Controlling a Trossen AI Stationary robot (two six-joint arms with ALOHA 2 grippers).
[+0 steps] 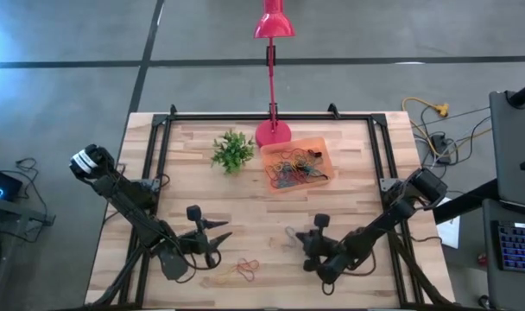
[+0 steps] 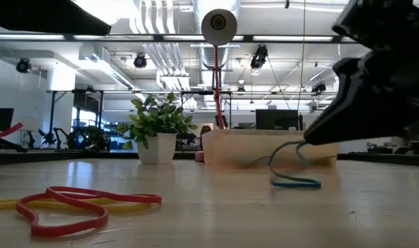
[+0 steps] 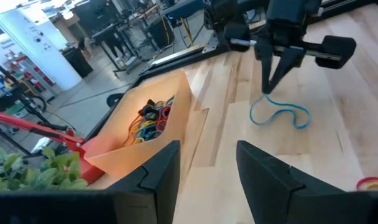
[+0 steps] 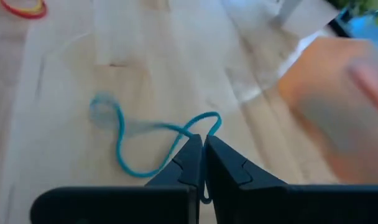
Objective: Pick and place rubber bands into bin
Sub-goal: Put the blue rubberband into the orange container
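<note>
I see the right claw point(image 4: 202, 149) near the front edge of the worktop point(image 1: 349, 164), right of centre, its two fingers pressed together on a blue rubber band point(image 4: 133, 140). One end of the loop is pinched at the fingertips; the low view shows that end raised while the far end of the blue band lies on the wood.

The left claw point(image 3: 204, 168) sits near the front edge, left of centre, fingers parted and grasping nothing, pointed across at the right claw.

Between the two claws, close to the front edge, a red rubber band point(image 2: 61, 207) lies flat, overlapping a yellow rubber band point(image 2: 3, 203).

The bin point(image 1: 319, 145), translucent orange, stands toward the back edge, right of centre, with a tangle of mixed-colour rubber bands point(image 1: 295, 168) inside it.

Just beside the bin, at its back left corner, stands the pink lamp base point(image 1: 272, 133); left of that, a small green plant point(image 1: 231, 151) in a white pot.
</note>
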